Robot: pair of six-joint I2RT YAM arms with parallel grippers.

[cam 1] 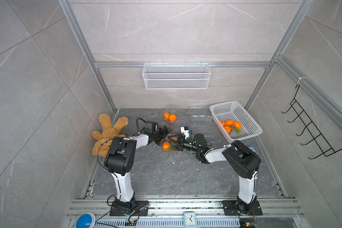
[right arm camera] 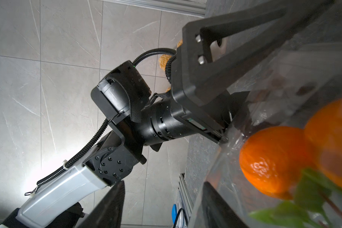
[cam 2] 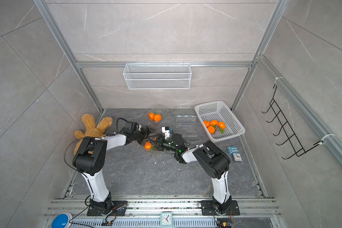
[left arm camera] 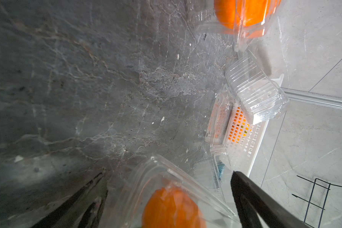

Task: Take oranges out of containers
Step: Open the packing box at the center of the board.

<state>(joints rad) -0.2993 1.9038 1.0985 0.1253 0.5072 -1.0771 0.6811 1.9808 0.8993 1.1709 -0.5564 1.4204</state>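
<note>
In a top view I see my left gripper [cam 1: 163, 136] and right gripper [cam 1: 171, 143] meeting at a clear container [cam 1: 158, 146] of oranges [cam 1: 165, 145] in the middle of the bench [cam 1: 166, 177]. Two more oranges sit boxed near the back wall and four lie in the white basket [cam 1: 221, 107]. From the left wrist, the left gripper's fingers [left arm camera: 251, 201] stand released, wide apart on either side of that container. From the right wrist, the right gripper's fingers [right arm camera: 111, 207] straddle the container's wall, and I cannot tell whether they pinch it.
</note>
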